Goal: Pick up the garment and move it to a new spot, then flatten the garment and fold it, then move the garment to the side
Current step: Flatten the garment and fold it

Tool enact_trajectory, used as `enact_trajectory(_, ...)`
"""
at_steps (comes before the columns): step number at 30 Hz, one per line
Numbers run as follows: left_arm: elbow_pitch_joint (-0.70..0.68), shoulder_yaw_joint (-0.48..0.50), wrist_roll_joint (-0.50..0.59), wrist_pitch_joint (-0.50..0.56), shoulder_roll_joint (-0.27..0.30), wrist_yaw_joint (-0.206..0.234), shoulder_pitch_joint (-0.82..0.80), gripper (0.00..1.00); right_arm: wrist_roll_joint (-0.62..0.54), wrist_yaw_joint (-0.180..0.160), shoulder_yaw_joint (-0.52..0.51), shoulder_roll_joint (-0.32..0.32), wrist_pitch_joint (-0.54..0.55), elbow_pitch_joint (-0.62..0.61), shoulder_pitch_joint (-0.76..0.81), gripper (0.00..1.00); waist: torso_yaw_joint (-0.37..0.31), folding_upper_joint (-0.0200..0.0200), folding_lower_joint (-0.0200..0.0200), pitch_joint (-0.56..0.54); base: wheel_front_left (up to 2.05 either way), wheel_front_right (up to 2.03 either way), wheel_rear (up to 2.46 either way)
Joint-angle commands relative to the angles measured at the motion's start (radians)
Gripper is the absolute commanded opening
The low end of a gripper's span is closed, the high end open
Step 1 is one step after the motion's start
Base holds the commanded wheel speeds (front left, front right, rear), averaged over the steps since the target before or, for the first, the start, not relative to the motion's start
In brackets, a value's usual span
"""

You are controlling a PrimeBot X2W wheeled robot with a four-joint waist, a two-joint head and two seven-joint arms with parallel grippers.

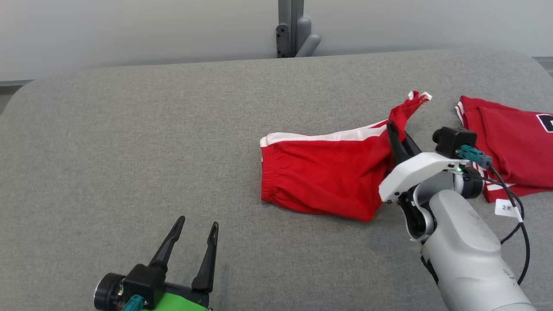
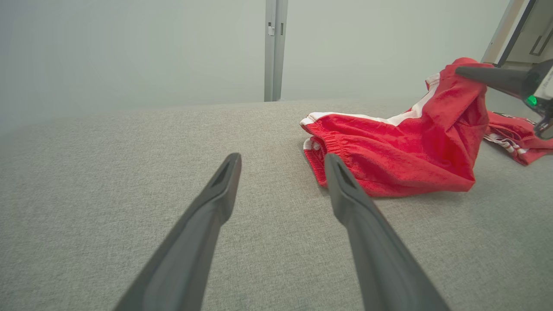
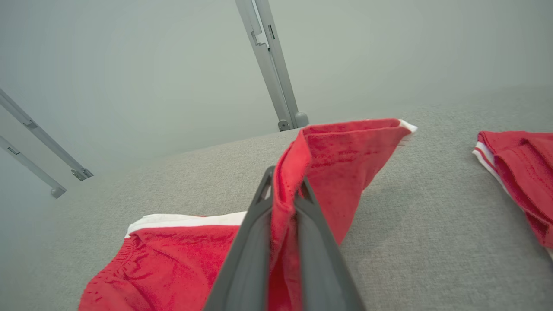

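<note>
**Inspector:** Arm poses, please.

**Assistant:** The right arm reaches in from the near right, its pale forearm [image 1: 462,242] angled up and left. The right gripper [image 1: 399,138] is clenched on a fold of the garment [image 1: 328,177] at that garment's right end. The left gripper [image 1: 198,221] sits at the near left, above the grey table [image 1: 129,151]. Its fingers are spread and grasp nothing, well apart from the cloth.

**Inspector:** What does one view add over another?

**Assistant:** The right wrist view shows red cloth pinched between the two fingers, with a white-edged corner [image 3: 404,127] rising beyond the tips. The left wrist view shows that end lifted off the table while the rest lies down. The head view shows a second red garment [image 1: 514,147] at the far right, apart from the first. How many layers are in the grip I cannot tell.

**Inspector:** Position and orientation of the garment?

**Assistant:** It is right of the table's centre. Its long axis runs left to right, with the gathered waistband [image 1: 270,172] at the left. A white stripe [image 1: 319,137] runs along the far edge. The raised corner points to the far right.
</note>
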Motion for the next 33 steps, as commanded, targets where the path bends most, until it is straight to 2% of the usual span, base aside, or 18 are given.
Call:
enact_trajectory(1, 0.002, 0.001, 0.002, -0.004, 0.001, -0.003, 0.01, 1.0, 0.007, -0.001, 0.021, 0.003, 0.006, -0.013, -0.013, 0.0, 0.009, -0.0001, 0.0, -0.001, 0.0, 0.0, 0.0)
enact_trajectory(4, 0.006, -0.003, 0.0, -0.004, 0.003, -0.003, 0.005, 1.0, 0.022, -0.001, 0.089, 0.007, 0.014, -0.034, -0.024, 0.0, 0.021, -0.0001, 0.0, -0.001, 0.0, 0.0, 0.0)
enact_trajectory(12, 0.018, -0.013, -0.005, -0.004, 0.002, -0.003, -0.001, 1.0, 0.169, -0.001, 0.335, 0.007, 0.012, -0.078, -0.031, 0.0, 0.049, -0.0001, 0.0, -0.004, 0.0, 0.0, 0.0)
enact_trajectory(25, 0.032, -0.035, -0.018, -0.004, -0.007, -0.003, -0.015, 1.0, 0.336, -0.001, 0.625, 0.008, -0.031, 0.01, -0.019, 0.01, 0.078, -0.0001, 0.0, -0.004, 0.0, 0.0, 0.0)
enact_trajectory(27, 0.033, -0.037, -0.018, -0.004, -0.008, -0.003, -0.012, 1.0, 0.354, -0.001, 0.653, 0.008, -0.036, 0.014, -0.017, 0.78, 0.079, -0.0001, 0.0, -0.007, 0.0, 0.0, 0.0)
enact_trajectory(28, 0.035, -0.037, -0.018, -0.004, -0.008, -0.003, -0.009, 1.0, 0.368, -0.001, 0.667, 0.008, -0.037, 0.012, -0.014, 1.0, 0.078, -0.0001, 0.0, -0.009, 0.0, 0.0, 0.0)
enact_trajectory(33, 0.047, -0.022, -0.018, -0.004, -0.011, -0.003, 0.013, 1.0, 0.437, -0.001, 0.752, 0.008, -0.043, -0.035, 0.021, 1.0, 0.063, -0.0001, 0.0, -0.026, 0.0, 0.0, 0.0)
